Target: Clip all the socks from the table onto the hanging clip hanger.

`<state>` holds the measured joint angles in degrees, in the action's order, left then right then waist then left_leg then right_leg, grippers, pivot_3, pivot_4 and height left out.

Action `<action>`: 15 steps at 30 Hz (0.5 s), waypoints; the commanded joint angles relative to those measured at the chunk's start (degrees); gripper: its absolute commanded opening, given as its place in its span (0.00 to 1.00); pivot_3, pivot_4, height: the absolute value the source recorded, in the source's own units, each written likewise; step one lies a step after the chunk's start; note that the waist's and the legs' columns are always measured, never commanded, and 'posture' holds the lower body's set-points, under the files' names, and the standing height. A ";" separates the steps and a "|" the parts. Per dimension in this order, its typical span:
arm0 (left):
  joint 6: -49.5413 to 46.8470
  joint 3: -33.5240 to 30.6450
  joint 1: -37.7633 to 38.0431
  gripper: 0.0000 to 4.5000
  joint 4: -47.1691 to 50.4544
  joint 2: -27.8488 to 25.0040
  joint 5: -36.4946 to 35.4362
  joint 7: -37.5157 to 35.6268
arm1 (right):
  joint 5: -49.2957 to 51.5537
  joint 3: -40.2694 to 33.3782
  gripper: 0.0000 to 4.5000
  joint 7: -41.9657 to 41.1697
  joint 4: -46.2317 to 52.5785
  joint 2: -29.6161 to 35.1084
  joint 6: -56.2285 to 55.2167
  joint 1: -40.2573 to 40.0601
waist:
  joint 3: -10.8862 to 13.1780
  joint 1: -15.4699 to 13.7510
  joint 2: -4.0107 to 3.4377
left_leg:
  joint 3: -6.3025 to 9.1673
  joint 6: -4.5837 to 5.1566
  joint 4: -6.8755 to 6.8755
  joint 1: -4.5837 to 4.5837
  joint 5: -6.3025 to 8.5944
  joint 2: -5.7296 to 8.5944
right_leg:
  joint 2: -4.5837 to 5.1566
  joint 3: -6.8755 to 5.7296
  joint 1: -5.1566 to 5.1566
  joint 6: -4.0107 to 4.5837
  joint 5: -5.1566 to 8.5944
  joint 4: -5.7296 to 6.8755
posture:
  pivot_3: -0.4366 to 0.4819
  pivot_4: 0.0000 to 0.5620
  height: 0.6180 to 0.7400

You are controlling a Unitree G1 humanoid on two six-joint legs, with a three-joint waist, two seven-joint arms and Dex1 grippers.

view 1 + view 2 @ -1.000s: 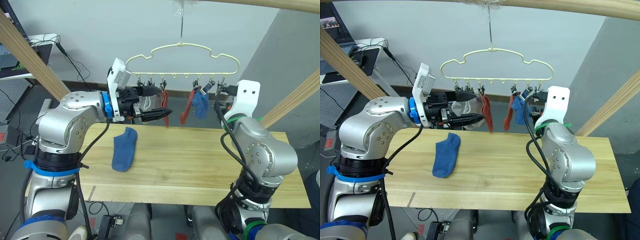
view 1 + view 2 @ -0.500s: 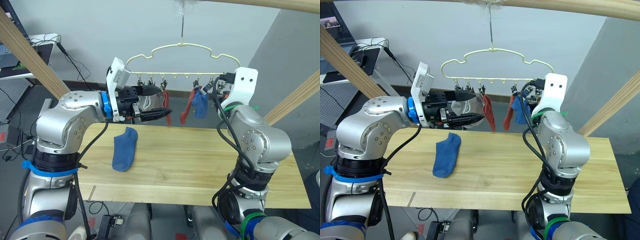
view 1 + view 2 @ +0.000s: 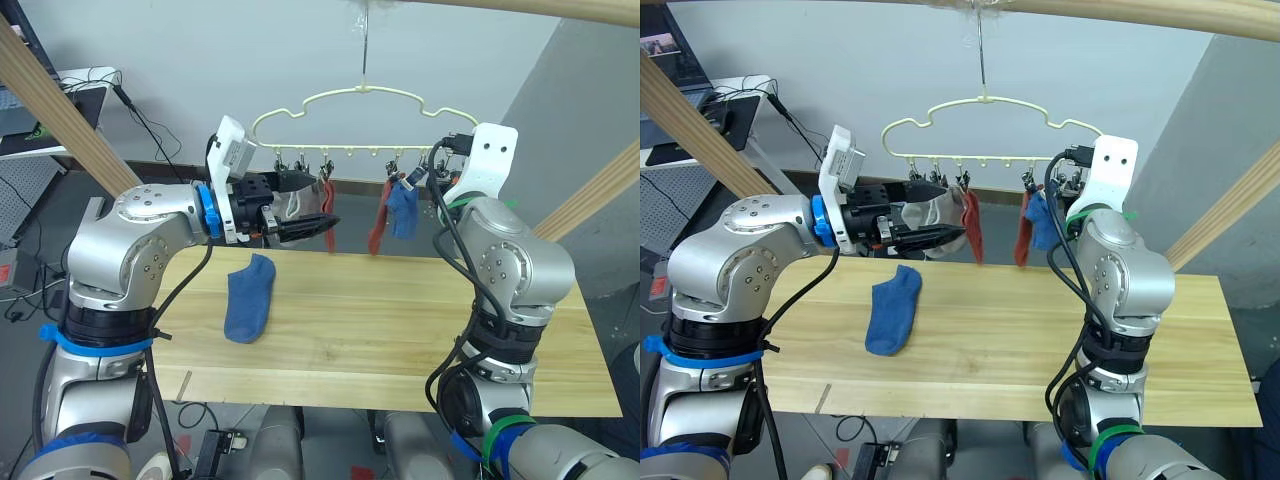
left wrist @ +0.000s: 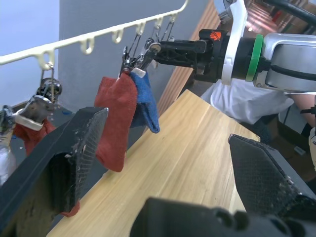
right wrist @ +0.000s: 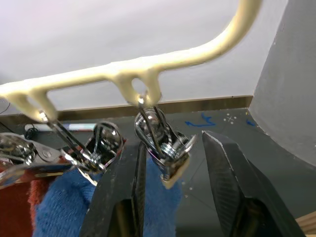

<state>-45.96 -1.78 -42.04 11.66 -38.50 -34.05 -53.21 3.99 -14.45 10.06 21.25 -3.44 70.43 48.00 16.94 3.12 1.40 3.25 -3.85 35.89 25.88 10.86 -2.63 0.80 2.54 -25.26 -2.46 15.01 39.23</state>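
Note:
The clip hanger [image 3: 365, 98] hangs from a top pole above the table [image 3: 400, 330]. Clipped to it are a grey sock [image 3: 936, 210], a rust red sock [image 3: 329, 212], another red sock [image 3: 378, 218] and a blue sock [image 3: 403, 211]. One blue sock [image 3: 248, 297] lies flat on the table's left part. My left gripper [image 3: 325, 201] is open by the grey and red socks, with nothing between its fingers [image 4: 81, 148]. My right gripper [image 5: 170, 143] is open at the hanger's right end, its fingers [image 5: 123, 197] on either side of a bare metal clip [image 5: 167, 148].
Slanted wooden frame poles [image 3: 60, 110] rise at the left and right [image 3: 590, 195] of the table. A desk with cables [image 3: 85, 90] stands at the back left. Bare planks lie right of the flat blue sock.
My right gripper has moved up and in to the hanger's right-end clips. The right red sock has swung slightly. My left gripper has stayed by the left socks.

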 commanded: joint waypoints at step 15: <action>-1.05 -2.86 1.77 1.00 4.38 -0.92 -2.82 3.14 | 0.00 0.54 0.40 0.54 -1.78 0.47 -1.70 2.36 | 0.00 -0.53 0.00 | 0.01 0.00 0.03 -0.01 0.00 0.00 | 0.00 0.00 0.00 0.00 0.00 0.09 | 0.52 0.50 1.00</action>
<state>-47.18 -2.73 -40.20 13.72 -38.60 -35.96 -50.41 3.97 -14.39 10.21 17.52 -3.27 68.62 49.57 16.94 2.59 1.40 3.25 -3.85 35.93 25.87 10.86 -2.63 0.80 2.53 -25.27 -2.46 15.01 39.33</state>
